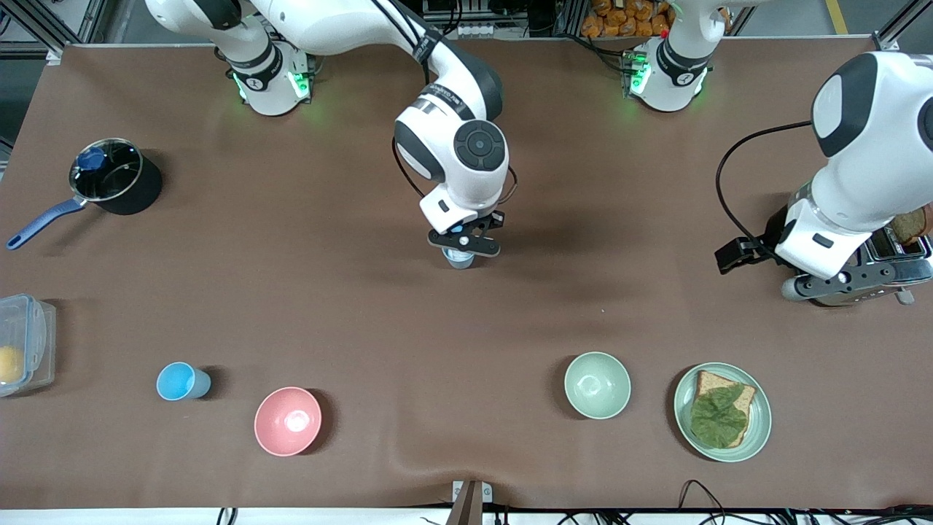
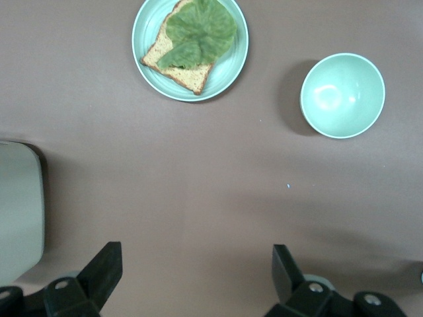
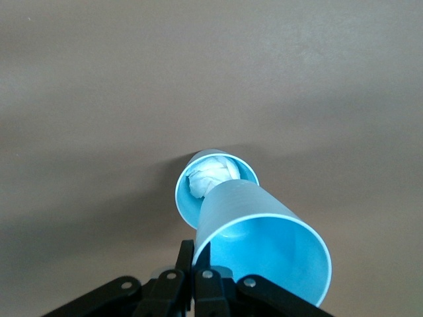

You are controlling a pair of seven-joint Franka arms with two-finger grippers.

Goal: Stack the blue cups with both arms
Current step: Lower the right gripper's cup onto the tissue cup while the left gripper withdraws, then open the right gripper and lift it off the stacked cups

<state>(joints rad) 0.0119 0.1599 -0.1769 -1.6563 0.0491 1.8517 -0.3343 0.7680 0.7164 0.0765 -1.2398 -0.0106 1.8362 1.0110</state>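
On the brown tabletop (image 1: 350, 306), we see 1 blue cup (image 3: 215, 181) under the right tool (image 3: 195, 264), which pinches another blue cup (image 3: 264, 247); the left tool (image 2: 195, 277) waits wide apart.

Light-blue cups (image 3: 264, 244), brown table (image 1: 350, 306)

High front view, two downward wrist views
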